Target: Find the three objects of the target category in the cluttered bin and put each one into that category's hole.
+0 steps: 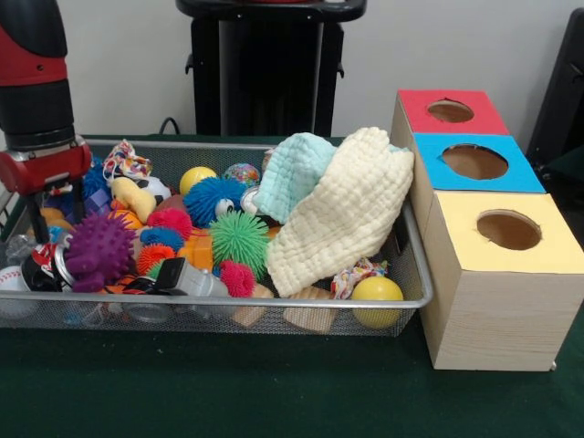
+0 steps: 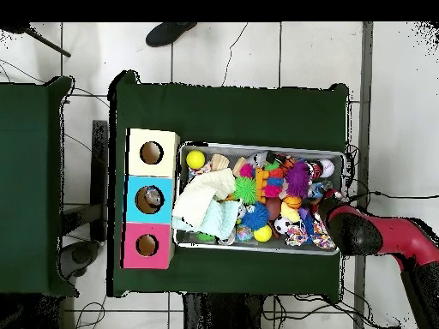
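Listing from my remote station: green bench (image 1: 274, 401); on it the bin (image 1: 274, 315), long axis running left-right across my front view, toys heaped inside; hand (image 1: 55, 214) at its left end, fingers' state I cannot tell.

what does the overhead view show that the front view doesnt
Only the overhead shows something lying inside the blue box hole, a shoe on the floor beyond the table, and the arm's full reach from the side.

Only the front shows the boxes' wooden side walls and the pedestal.

Both show the bin, the cream cloth, the purple spiky ball and the yellow ball.
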